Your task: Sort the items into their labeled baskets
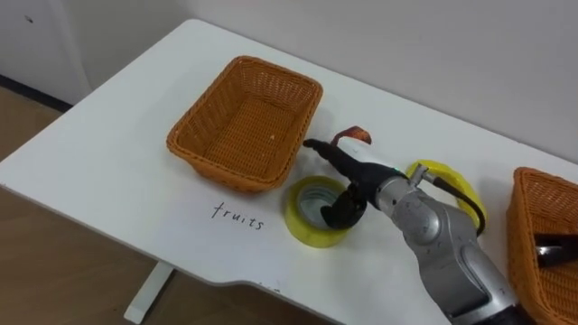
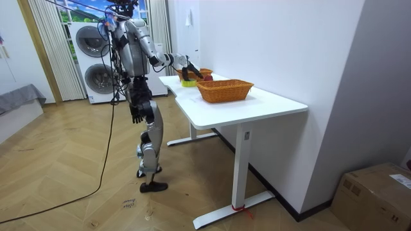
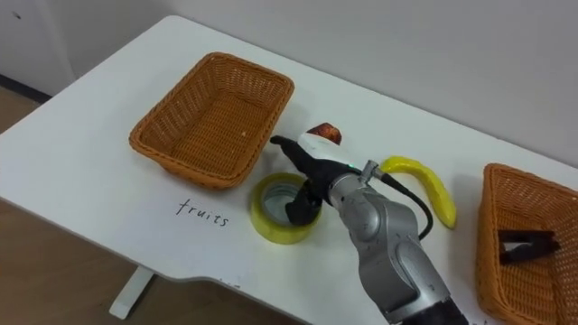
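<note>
A: Yellow, glossy, ring-shaped: found a tape roll (image 1: 302,227) lying flat on the smooth white table (image 1: 108,171), just beside the near corner of a rectangular woven wicker basket (image 1: 244,126).

B: Saw the right hand (image 1: 350,181) over it?

A: Yes. Hovered above the roll on a grey metal forearm, with the dark thumb dipped into the hollow core and the dark fingers (image 1: 318,146) stretched straight past the far rim. Looked unclenched, not gripping the tape.

B: Noticed any fruit?

A: Made out a rounded red apple (image 1: 355,135) just behind those fingers, near the basket's right wall, and a curved yellow banana (image 1: 447,173) behind the wrist, partly hidden by the arm. Found both on the table, outside either basket.

B: And further right?

A: Caught a second wicker basket (image 1: 526,226) at the table's right end, with a black angular object (image 1: 555,248) inside; couldn't tell what kind.

B: Checked the left hand (image 2: 136,114)?

A: Hung beside the hip in the room view, well apart from the table; it was open.
</note>
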Robot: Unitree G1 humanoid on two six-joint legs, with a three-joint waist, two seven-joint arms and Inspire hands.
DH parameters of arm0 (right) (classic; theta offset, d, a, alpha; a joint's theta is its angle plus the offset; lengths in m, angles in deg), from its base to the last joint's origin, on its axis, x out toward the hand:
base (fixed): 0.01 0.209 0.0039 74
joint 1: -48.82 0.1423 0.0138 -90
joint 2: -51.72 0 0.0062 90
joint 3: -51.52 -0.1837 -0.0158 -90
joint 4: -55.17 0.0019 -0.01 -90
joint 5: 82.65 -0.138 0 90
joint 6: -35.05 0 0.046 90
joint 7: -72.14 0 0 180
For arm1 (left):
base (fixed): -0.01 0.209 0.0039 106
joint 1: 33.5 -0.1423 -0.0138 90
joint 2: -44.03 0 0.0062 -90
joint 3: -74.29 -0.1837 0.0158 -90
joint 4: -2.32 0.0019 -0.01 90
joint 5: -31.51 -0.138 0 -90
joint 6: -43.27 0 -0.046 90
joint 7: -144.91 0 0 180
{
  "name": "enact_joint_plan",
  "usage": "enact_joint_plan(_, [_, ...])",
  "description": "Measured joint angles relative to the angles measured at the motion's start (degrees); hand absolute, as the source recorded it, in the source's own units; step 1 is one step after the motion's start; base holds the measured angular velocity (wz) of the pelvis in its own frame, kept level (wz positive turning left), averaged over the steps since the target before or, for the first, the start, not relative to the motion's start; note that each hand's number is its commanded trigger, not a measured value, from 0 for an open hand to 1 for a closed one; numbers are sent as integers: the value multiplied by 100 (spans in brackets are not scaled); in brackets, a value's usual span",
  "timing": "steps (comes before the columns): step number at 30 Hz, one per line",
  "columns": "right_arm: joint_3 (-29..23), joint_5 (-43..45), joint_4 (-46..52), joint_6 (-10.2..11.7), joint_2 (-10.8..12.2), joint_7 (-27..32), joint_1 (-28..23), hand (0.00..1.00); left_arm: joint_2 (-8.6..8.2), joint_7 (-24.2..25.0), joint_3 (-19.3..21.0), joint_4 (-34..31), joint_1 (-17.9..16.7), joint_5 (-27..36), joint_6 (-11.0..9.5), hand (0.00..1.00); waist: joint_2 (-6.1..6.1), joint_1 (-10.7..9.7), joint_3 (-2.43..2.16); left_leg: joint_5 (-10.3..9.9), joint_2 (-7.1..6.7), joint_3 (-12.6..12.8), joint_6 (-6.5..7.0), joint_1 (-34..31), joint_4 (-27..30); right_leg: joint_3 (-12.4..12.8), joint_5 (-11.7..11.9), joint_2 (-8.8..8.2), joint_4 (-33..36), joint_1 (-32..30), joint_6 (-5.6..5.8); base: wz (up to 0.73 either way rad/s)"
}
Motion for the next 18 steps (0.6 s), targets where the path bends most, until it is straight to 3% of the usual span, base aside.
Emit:
enact_joint_plan(4, [-7,67,147,-133,-7,-311,-19,0,9,10,4,7,2,-8,0,0,-17,-15,-4,2,1,-3,-2,1,1,-4,1,2,-1,1,-1,0])
enact_joint_plan(18, [2,-22,185,-145,-206,-1038,-6,0,76,-43,6,209,123,8,-1,0,-61,11,7,9,0,-11,-9,51,-8,12,2,4,-1,35,-3,0])
